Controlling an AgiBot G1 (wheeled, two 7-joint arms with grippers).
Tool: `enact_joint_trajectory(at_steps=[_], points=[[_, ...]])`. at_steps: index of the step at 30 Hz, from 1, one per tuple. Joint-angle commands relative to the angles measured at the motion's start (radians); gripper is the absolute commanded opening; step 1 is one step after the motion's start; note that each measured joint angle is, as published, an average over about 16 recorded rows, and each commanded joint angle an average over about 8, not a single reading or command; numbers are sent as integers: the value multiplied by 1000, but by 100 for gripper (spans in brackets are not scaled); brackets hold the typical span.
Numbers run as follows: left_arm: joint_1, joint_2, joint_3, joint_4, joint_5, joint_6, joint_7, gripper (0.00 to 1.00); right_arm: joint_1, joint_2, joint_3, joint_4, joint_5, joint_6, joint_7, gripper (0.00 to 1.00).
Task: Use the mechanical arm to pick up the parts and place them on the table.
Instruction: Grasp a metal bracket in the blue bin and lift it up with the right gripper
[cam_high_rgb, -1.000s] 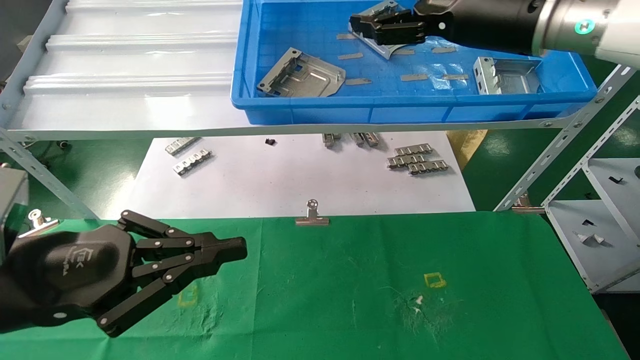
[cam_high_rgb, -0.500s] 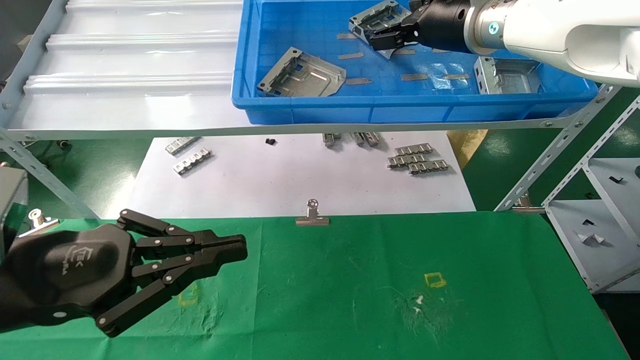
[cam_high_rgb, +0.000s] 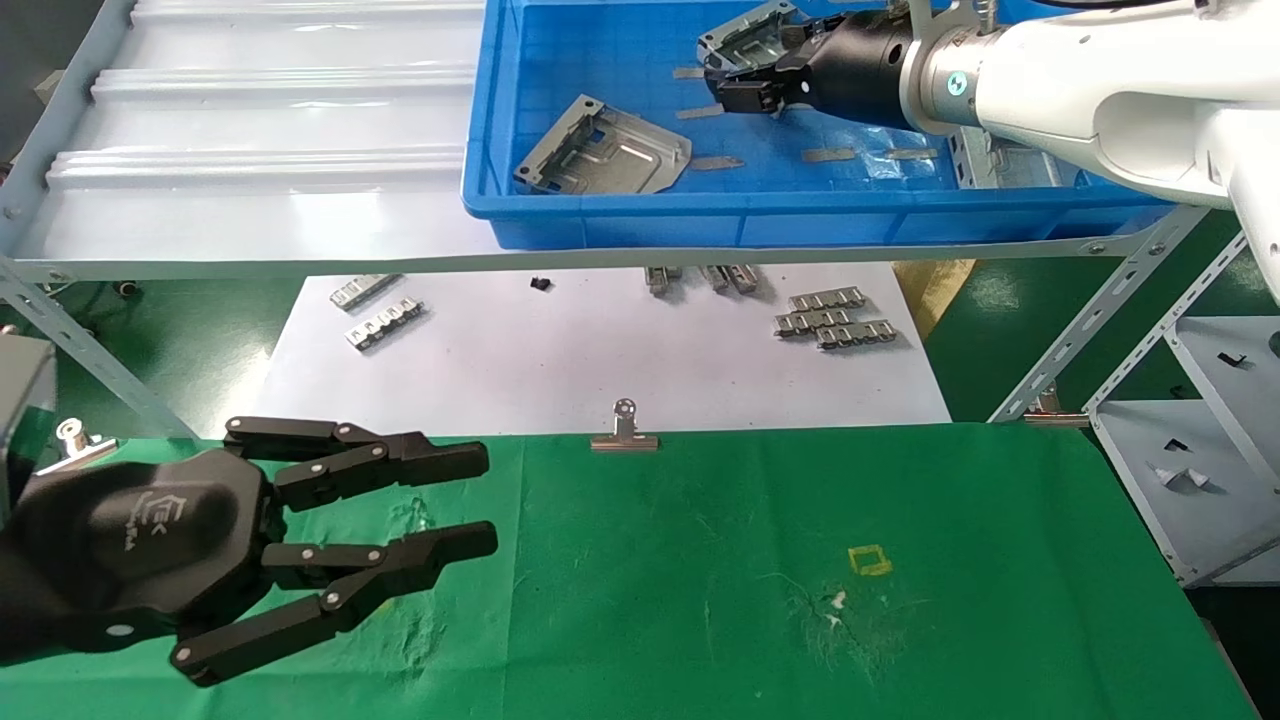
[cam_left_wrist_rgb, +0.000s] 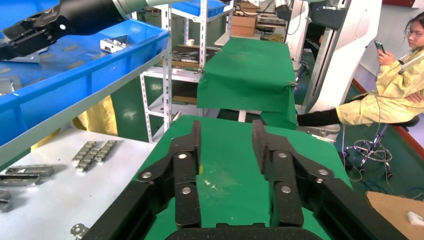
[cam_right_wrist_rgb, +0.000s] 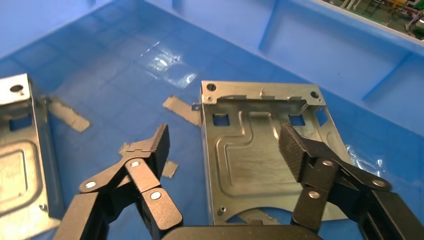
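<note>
The right gripper (cam_high_rgb: 735, 85), black with long jointed fingers, sits at the top of the head view inside the blue plastic tray (cam_high_rgb: 620, 225). Its fingers are spread wide, one on each side of a shiny grey metal plate (cam_right_wrist_rgb: 260, 160), not squeezing it. The left gripper (cam_high_rgb: 485, 500), fingers apart, hovers over the green cloth table (cam_high_rgb: 760, 600) at lower left.

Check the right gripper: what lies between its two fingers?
In the right wrist view, the open right gripper straddles one edge of a metal part lying in the blue tray.
</note>
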Motion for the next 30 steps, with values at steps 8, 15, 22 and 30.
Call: enact_joint_trajectory(at_steps=[8, 15, 22, 30], points=[[0, 0, 0, 0, 0, 0, 0, 100, -20, 0, -12, 10, 34, 23, 49, 0], [0, 0, 0, 0, 0, 0, 0, 100, -23, 0, -44, 26, 34, 21, 55, 0], [0, 0, 0, 0, 0, 0, 0, 100, -20, 0, -79, 37, 30, 12, 54, 0], [0, 0, 0, 0, 0, 0, 0, 100, -13, 1, -117, 47, 29, 1, 46, 0]])
